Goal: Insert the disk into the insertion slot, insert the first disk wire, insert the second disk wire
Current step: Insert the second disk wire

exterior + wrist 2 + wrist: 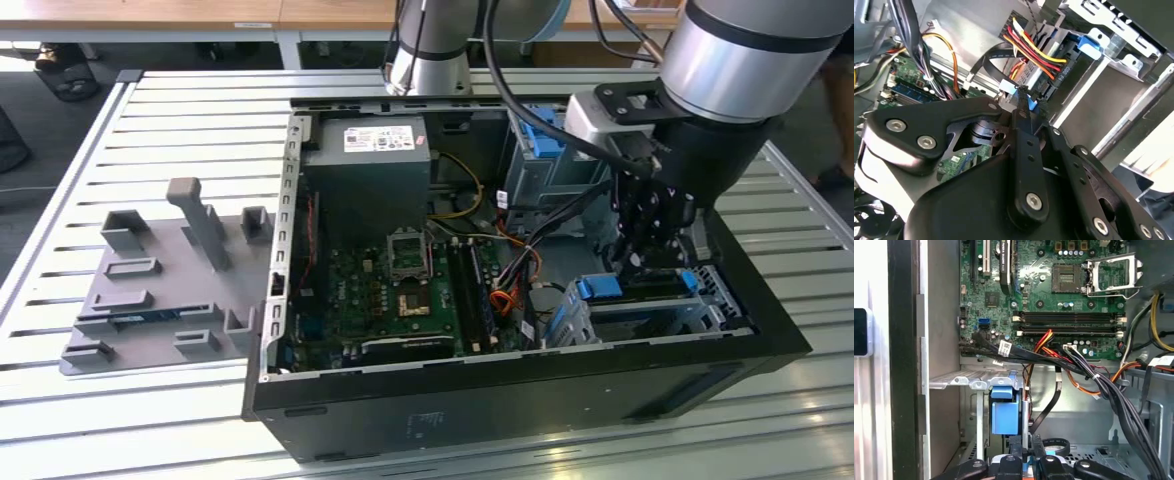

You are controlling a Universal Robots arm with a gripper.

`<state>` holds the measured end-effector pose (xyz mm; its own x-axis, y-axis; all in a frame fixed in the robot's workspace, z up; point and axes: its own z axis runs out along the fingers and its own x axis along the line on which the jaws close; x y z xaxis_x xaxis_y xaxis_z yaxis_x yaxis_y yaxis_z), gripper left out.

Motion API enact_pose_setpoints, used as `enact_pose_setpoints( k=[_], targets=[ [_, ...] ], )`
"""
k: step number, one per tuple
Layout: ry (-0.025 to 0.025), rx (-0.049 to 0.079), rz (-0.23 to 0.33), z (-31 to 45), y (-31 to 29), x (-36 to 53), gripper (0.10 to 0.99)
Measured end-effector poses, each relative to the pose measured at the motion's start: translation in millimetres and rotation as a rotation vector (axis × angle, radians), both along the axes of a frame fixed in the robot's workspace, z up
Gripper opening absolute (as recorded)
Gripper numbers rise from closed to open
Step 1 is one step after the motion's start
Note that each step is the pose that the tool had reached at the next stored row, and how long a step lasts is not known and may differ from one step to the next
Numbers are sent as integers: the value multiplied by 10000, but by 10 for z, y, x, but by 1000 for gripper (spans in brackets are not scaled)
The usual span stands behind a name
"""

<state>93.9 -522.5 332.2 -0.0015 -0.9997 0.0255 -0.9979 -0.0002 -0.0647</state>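
My gripper [641, 262] reaches down into the open computer case at the exterior view's right, just over the insertion slot [667, 318], a low grey metal cage. The disk's blue caddy [1089, 42] sits inside that cage. A bundle of red, yellow and black wires [1036, 52] runs to the disk's end. The gripper [1023, 95] is shut on a light-blue connector [1009, 88] at the end of a flat black wire [986, 57], held close to the disk's end. In the first wrist view the gripper [1024, 447] is beside a blue tab [1004, 415].
The motherboard [400, 285] fills the case's middle, with loose cable bundles [1094, 377] crossing toward the cage. A taller grey bay [541, 160] stands behind the gripper. A grey fixture plate [160, 290] lies on the slatted table at the exterior view's left.
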Motion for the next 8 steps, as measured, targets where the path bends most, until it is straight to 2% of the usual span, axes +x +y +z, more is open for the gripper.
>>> enact_pose_setpoints(
  k=[2, 8],
  targets=[
    [-1, 69, 0, 0, -19, 0, 196],
    [0, 78, 0, -2, -89, 1, 196]
  ],
)
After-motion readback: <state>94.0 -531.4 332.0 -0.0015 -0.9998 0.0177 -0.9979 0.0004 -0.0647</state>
